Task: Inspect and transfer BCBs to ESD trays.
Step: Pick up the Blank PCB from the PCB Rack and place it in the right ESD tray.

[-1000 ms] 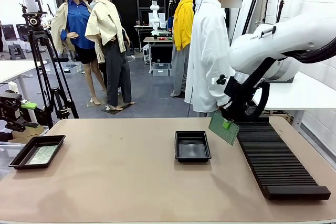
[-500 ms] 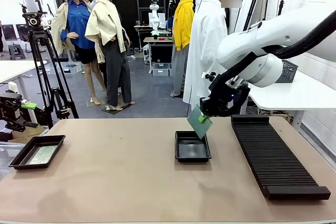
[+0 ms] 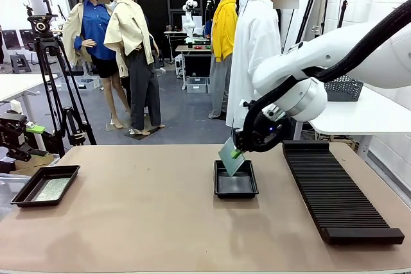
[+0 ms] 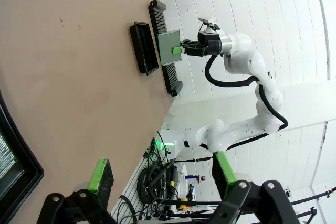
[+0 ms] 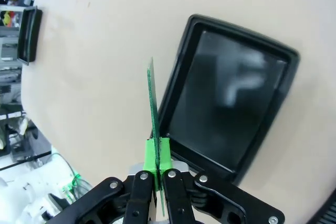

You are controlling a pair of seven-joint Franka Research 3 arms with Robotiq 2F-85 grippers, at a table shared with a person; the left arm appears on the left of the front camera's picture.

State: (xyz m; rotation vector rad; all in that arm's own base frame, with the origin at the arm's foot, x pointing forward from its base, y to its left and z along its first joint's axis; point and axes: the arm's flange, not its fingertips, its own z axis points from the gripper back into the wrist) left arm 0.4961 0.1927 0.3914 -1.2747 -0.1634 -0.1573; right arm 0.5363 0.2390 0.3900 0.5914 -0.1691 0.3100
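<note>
The right hand (image 3: pixel 239 153) is clamped on one edge of a BCB (image 3: pixel 230 158), its green pads (image 5: pixel 150 156) meeting on either face. From the wrist view the board shows edge-on, thin as card. It hangs tilted over the middle ESD tray (image 3: pixel 236 194), lower corner down toward the tray floor; whether it touches I can't tell from here.

A board like this looks light and stiff, so weight should be no worry. I'd judge the risk lies in its faces, where the fine work sits, and in knocking a corner on the tray's sloped rim. An edge hold like this one seems the right place to take it. The board looks only a little smaller than the tray floor, so it probably wants laying flat and square.

Further out, the ribbed rack (image 3: pixel 334 190) lies to the right on the desk (image 3: pixel 141 222). At the far left the other tray (image 3: pixel 19 198) holds a board (image 3: pixel 52 188) lying flat — the left hand (image 4: pixel 161 171) hangs near that end, fingers apart, holding nothing.
</note>
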